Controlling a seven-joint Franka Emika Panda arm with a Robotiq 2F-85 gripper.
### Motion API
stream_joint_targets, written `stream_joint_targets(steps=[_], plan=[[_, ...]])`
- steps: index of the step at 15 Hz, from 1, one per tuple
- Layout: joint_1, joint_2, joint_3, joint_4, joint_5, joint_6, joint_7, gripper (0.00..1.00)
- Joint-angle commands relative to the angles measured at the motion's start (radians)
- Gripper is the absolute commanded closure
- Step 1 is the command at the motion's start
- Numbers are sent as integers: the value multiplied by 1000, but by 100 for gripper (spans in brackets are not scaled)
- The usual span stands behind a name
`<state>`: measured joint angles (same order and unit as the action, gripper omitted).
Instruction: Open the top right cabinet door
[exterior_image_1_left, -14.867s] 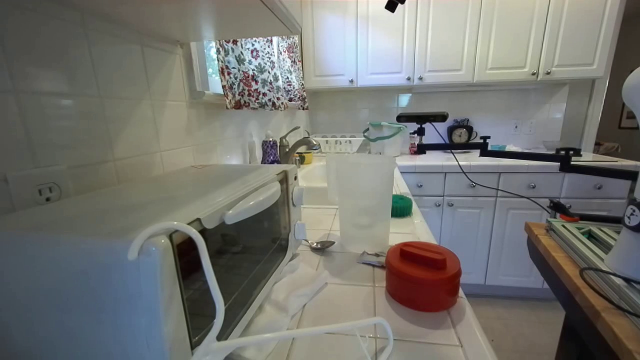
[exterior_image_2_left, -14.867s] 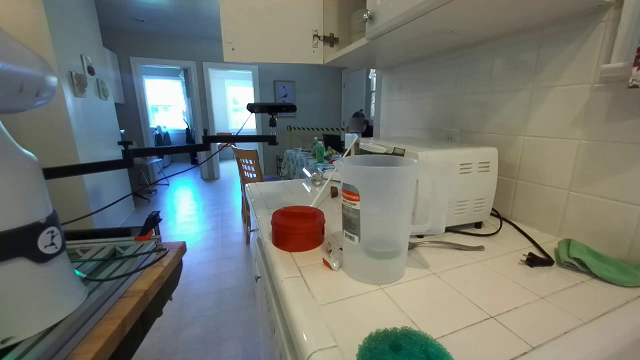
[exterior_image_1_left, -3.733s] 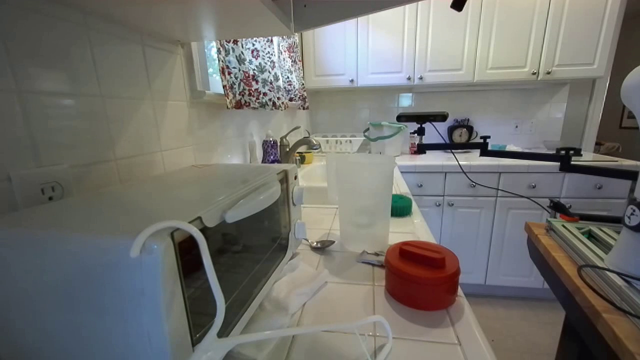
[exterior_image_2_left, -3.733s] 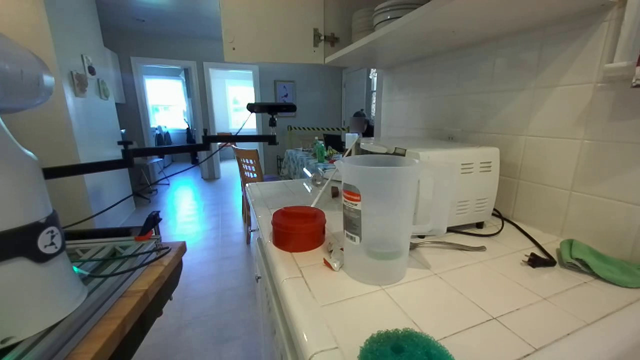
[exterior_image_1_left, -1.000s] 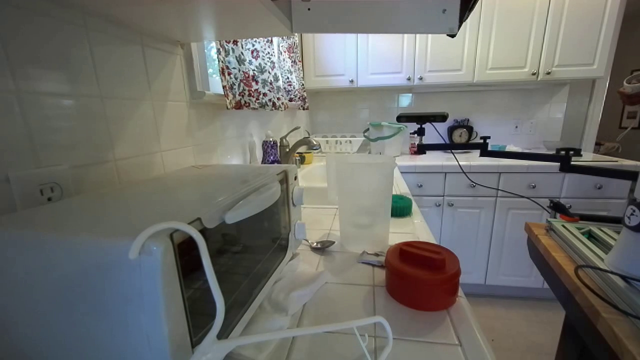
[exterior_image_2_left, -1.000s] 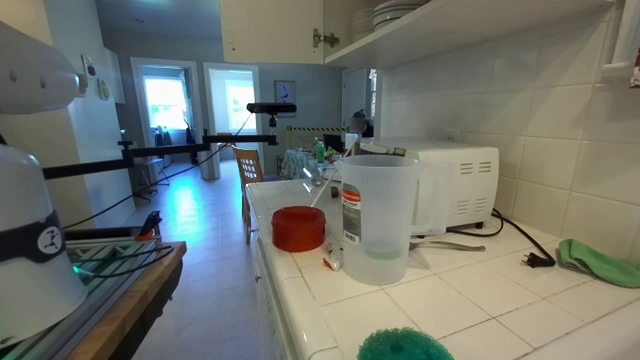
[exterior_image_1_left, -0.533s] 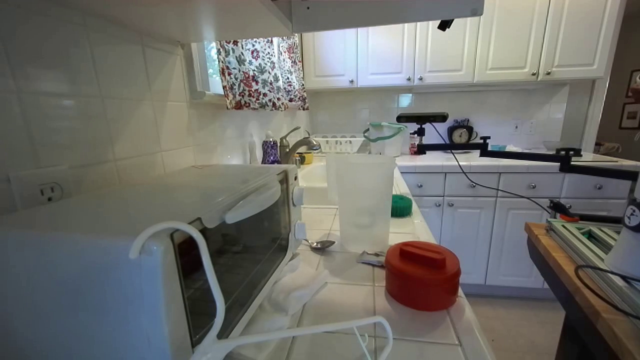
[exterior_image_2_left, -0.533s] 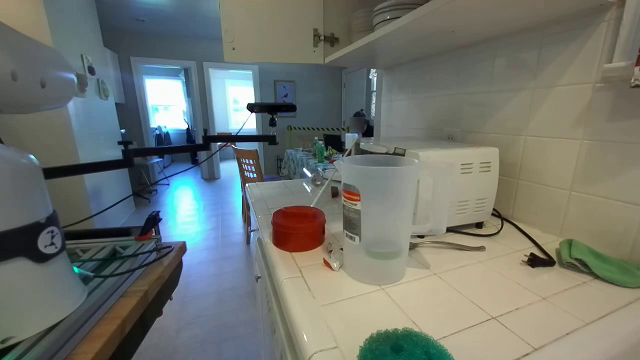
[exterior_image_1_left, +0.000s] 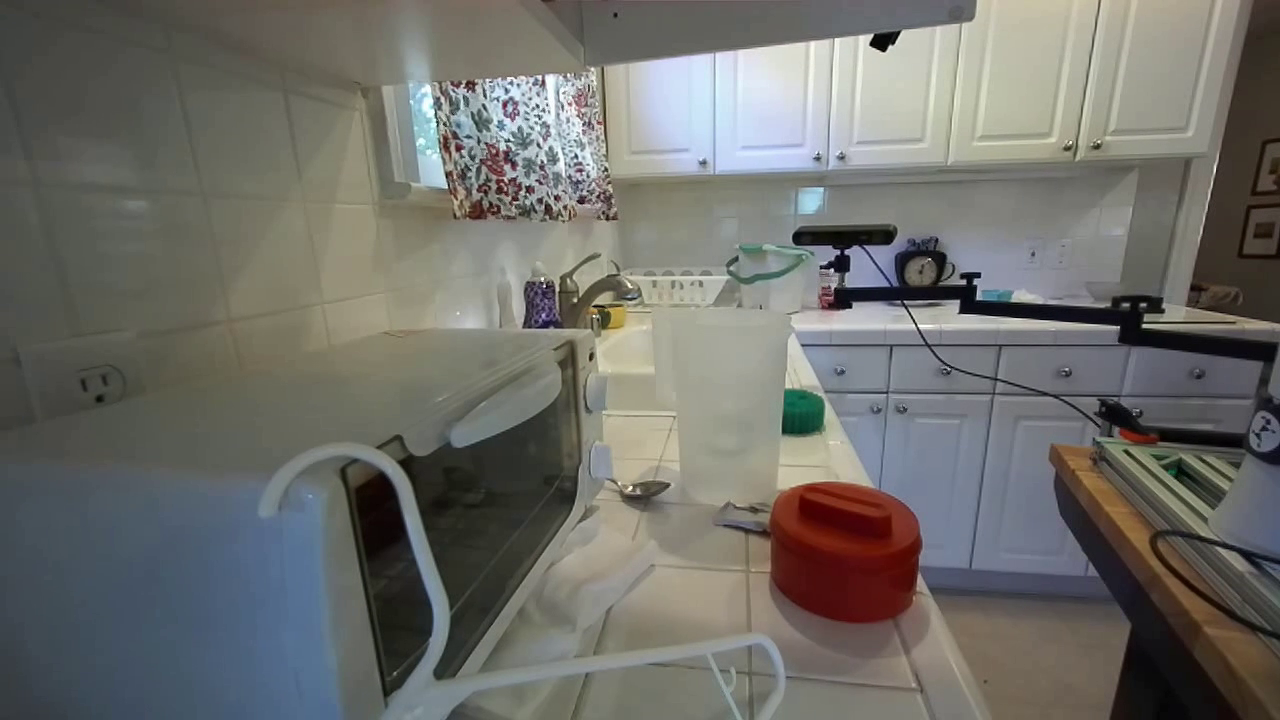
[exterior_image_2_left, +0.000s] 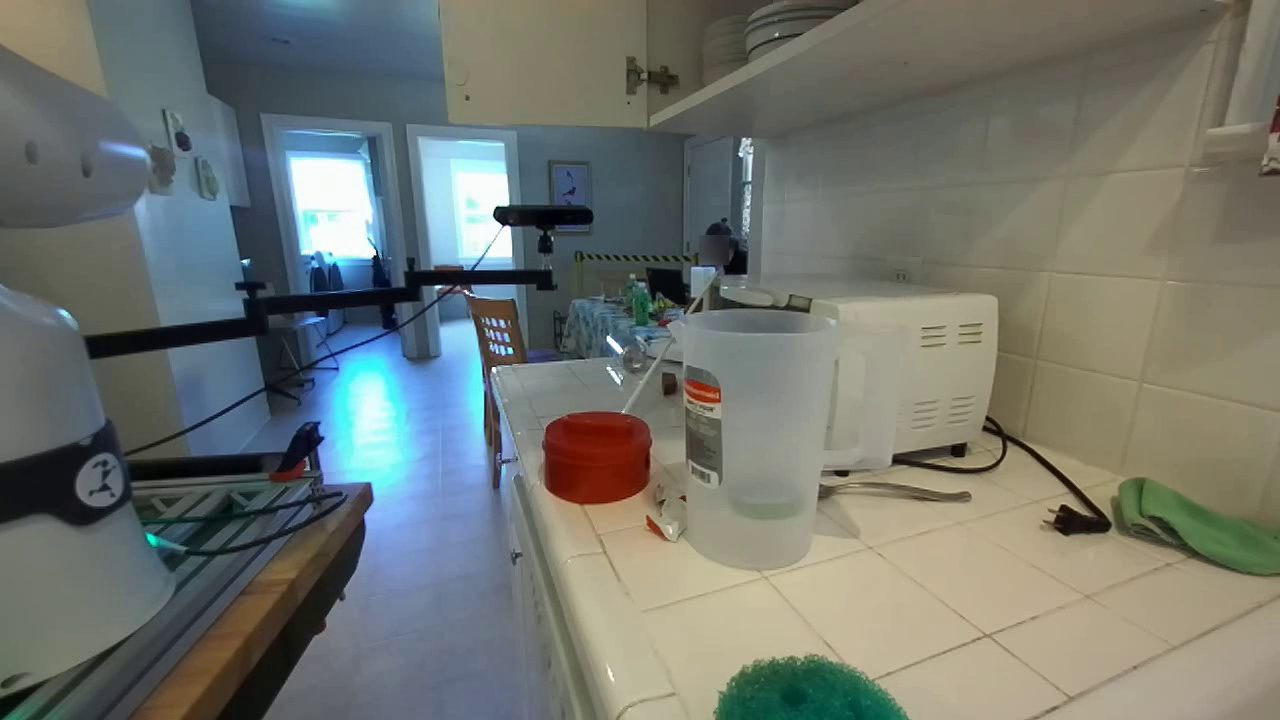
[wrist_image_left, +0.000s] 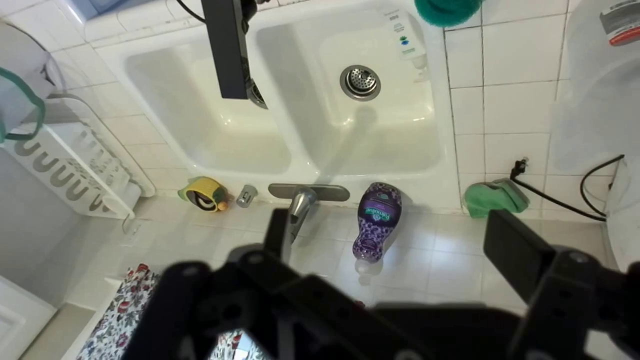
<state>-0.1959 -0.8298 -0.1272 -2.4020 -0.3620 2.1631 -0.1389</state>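
The top right cabinet door (exterior_image_1_left: 740, 22) is white and stands swung open, jutting out from the near upper cabinet at the top of an exterior view. Only its lower edge and a strip of its face show. In an exterior view, the opened shelf (exterior_image_2_left: 900, 50) shows stacked plates (exterior_image_2_left: 790, 25) and no door across it. My gripper (wrist_image_left: 395, 242) is open and empty in the wrist view, high above the sink side of the counter. A small black tip, probably of the gripper, (exterior_image_1_left: 884, 41) shows just below the door's edge. The wrist view does not show the door.
Another cabinet door (exterior_image_2_left: 545, 65) stands open at the left. A camera on a black arm (exterior_image_1_left: 845, 235) juts over the counter. Below stand a frosted pitcher (exterior_image_2_left: 750, 440), a red tin (exterior_image_2_left: 597, 457), a toaster oven (exterior_image_1_left: 470, 500) and a purple soap bottle (wrist_image_left: 378, 217).
The door was shut 14.9 s ago, partly open 3.7 s ago and wider 1.0 s ago. Since then it has swung back slightly, and the black tip has shifted away from its end.
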Motion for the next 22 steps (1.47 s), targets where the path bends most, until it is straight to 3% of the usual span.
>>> stream_joint_targets(steps=[1, 6, 12, 17, 22], plan=[[47, 4, -16, 20, 41, -42, -37, 0], [81, -14, -2, 29, 44, -132, -51, 0], [72, -69, 14, 38, 14, -291, -41, 0], [147, -114, 30, 17, 49, -431, -79, 0], [239, -110, 56, 8, 103, -481, -82, 0]])
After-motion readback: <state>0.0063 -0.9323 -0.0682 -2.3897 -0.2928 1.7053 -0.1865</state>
